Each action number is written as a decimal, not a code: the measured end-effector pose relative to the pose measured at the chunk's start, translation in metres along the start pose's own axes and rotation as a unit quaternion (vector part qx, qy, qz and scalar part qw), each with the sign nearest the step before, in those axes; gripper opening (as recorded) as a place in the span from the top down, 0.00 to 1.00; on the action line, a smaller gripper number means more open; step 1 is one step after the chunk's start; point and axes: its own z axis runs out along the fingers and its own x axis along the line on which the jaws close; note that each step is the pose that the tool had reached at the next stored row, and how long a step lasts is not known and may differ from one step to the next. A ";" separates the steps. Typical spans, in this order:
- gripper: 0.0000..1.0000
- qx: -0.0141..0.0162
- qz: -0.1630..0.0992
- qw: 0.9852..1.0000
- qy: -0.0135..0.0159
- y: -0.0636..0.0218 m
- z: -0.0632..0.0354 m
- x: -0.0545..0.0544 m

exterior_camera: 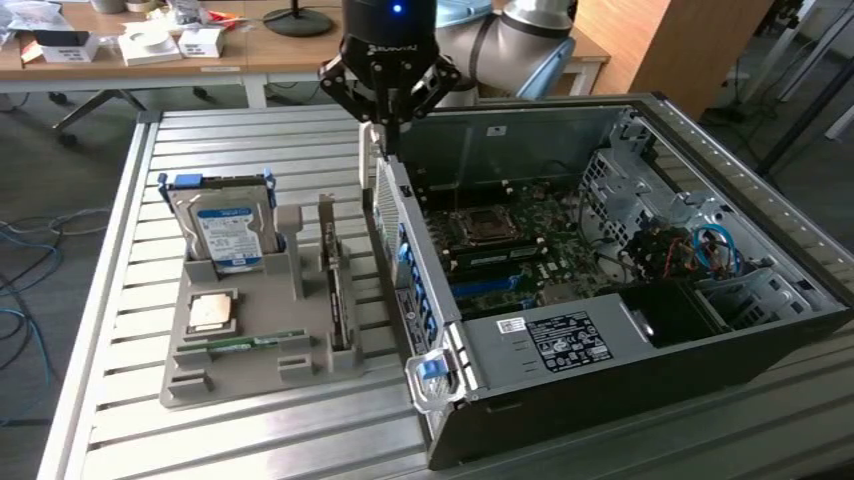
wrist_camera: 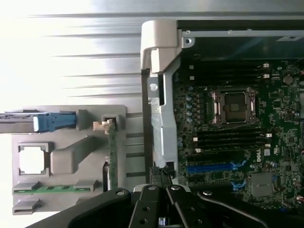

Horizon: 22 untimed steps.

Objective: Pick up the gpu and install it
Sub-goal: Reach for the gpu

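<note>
Exterior view: your jaws are closed with nothing visibly in them. They hang over the wall of the open PC case (exterior_camera: 534, 420) that faces the grey holder (exterior_camera: 254, 375). The gpu (exterior_camera: 336, 305) stands on edge in the holder slot nearest the case, on the table (exterior_camera: 240, 130), well apart from the jaws. The hard drive (exterior_camera: 227, 230) stands upright toward the exterior view's left. The CPU chip (exterior_camera: 214, 312) lies flat and the memory stick (exterior_camera: 247, 345) stands on its long edge.

Wrist view: you get the jaw tips pressed together just beside the case wall, which the exterior angle doesn't resolve. The gpu (wrist_camera: 113, 161) shows edge-on as a thin strip, with its bracket end seated in the holder (wrist_camera: 71, 156). You can also see the motherboard (wrist_camera: 228, 137) square-on, with its socket (wrist_camera: 232, 107) and blue slot (wrist_camera: 211, 167).
</note>
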 end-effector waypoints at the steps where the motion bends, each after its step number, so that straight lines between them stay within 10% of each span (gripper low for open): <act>1: 0.89 0.000 0.000 1.000 0.000 -0.0003 0.0000 0.005; 22: 0.89 0.000 0.000 1.000 -0.001 -0.0044 0.0021 0.058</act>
